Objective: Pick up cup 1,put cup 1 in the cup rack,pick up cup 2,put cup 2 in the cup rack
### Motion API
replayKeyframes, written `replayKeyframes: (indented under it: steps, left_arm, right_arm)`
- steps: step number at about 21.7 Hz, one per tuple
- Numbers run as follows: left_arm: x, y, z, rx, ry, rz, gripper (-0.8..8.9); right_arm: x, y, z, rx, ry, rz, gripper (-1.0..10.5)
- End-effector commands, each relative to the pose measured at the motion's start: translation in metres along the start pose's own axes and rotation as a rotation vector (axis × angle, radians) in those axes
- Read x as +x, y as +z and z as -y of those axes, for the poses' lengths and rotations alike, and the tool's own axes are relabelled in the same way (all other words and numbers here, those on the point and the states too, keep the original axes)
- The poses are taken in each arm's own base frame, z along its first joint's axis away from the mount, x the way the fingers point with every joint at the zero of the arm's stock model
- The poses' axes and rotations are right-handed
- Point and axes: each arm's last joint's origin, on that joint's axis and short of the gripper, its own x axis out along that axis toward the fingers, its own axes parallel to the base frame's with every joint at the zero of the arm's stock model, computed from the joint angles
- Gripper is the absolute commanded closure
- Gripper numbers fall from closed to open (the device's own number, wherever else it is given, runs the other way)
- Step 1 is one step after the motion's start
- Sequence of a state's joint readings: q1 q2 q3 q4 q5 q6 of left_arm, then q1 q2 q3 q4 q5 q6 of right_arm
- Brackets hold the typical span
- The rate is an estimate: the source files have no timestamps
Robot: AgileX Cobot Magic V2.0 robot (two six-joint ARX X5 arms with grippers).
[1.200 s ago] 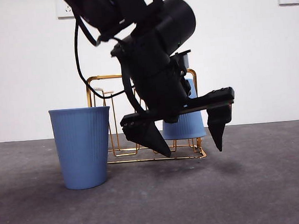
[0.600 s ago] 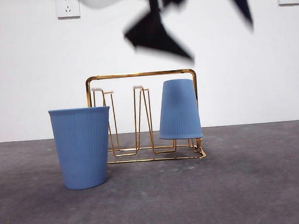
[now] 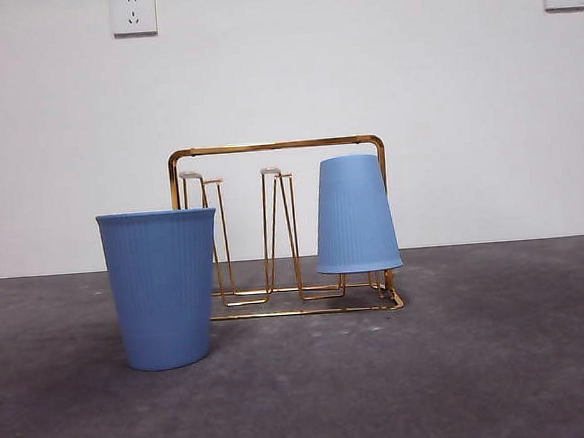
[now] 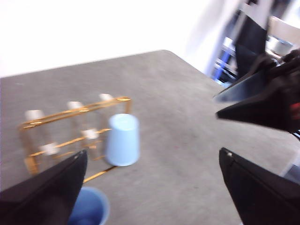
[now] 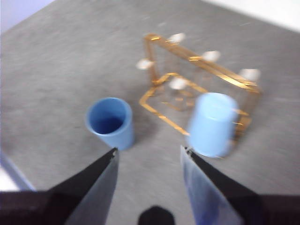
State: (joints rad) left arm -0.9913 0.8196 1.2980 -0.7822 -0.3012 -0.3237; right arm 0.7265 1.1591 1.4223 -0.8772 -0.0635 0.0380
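Front, left wrist and right wrist views. I see the cup rack (image 3: 275, 145) standing toward the far middle of the grey table (image 3: 483, 366), its gold frame upright and its flat wire base resting on the surface. One blue cup, the inverted cup (image 3: 356, 214), hangs mouth-down over the rightmost peg loop, its rim just above the base wire and its side close to the frame's right post. The two peg loops to its left are bare, with white tips. The upright cup (image 3: 162, 288) stands mouth-up on the table at the rack's left near corner, overlapping the frame's left post in the front view but set nearer than it; the right wrist view shows a gap between them.

Neither arm appears in the front view. I read the left gripper (image 4: 152, 161) as spread wide, empty, above the table with both cups in sight below. The right gripper (image 5: 149, 157) is also parted, at a narrower gap, holding nothing, high over the table between the two cups. The table lies open to the right of the rack and along the near edge.
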Motion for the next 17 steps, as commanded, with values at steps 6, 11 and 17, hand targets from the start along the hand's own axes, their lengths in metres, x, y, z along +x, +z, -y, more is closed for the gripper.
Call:
replayKeyframes:
  steps: [6, 11, 17]
  left_arm:
    - [-0.047, -0.017, -0.024, 0.003, 0.123, -0.005, 3.43]
    - [-0.062, -0.027, -0.034, 0.000, 0.179, -0.040, 3.43]
    - [-0.066, -0.029, -0.036, 0.005, 0.203, -0.045, 3.43]
  right_arm:
    - [0.107, 0.006, 0.002, 0.096, 0.148, -0.116, 4.7]
    - [0.163, -0.004, 0.006, 0.151, 0.139, -0.199, 4.7]
    - [0.215, -0.023, 0.010, 0.192, 0.126, -0.278, 4.7]
